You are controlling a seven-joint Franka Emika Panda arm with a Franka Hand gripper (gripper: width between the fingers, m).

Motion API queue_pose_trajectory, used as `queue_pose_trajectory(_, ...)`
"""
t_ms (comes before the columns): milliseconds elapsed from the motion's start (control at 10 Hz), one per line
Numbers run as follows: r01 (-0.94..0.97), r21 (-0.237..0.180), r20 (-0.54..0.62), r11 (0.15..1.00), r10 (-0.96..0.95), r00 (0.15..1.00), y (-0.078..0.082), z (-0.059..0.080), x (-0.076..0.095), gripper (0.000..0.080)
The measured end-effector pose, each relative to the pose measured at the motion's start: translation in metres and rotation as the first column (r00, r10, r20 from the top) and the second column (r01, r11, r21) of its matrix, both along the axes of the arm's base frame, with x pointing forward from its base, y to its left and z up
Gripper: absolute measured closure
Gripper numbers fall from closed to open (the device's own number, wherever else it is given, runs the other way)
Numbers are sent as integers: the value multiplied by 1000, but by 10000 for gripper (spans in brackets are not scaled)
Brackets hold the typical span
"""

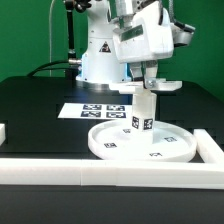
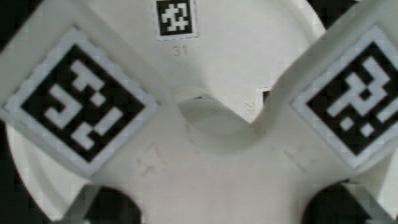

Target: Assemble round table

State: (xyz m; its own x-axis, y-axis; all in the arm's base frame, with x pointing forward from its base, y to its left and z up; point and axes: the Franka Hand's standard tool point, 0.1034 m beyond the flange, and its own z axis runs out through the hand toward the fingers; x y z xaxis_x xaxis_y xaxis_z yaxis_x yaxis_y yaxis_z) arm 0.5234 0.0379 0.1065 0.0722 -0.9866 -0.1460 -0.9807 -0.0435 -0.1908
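Exterior view: I find the gripper (image 1: pixel 148 92) pinching a white part (image 1: pixel 146 112), fingers pressed against both sides. The part reads as a flat cross-shaped piece of smooth matte plastic with black-and-white square tags on its arms, on top of an upright tagged column. The column stands over the middle of the large round disc (image 1: pixel 178 150). I cannot tell whether its foot touches the disc.

The disc is white, flat and shallow with a raised rim. It lies on the black surface (image 1: pixel 35 110) just beside the white border rails (image 1: pixel 100 172). The marker board (image 1: pixel 95 110) lies flat behind it.

Wrist view: the white part (image 2: pixel 214 120) shows two flat tagged faces sloping into a rounded valley, so I take it for the cross-shaped piece. The gripper (image 2: pixel 222 207) shows dark fingertips (image 2: pixel 111 207) either side of the part. The disc (image 2: pixel 222 60) lies beneath, smooth, carrying several tags.
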Motion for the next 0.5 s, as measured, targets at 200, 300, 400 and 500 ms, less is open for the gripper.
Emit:
queue_pose_trajectory(200,268,55,-47,962,-266,963,0,0,-1,353)
queue_pose_trajectory(300,330,65,-61,942,-326,943,0,0,-1,353)
queue_pose_trajectory(400,428,93,-80,899,-421,903,-2,0,-2,353)
queue_pose_trajectory(500,505,119,-97,855,-496,863,-3,0,-1,353)
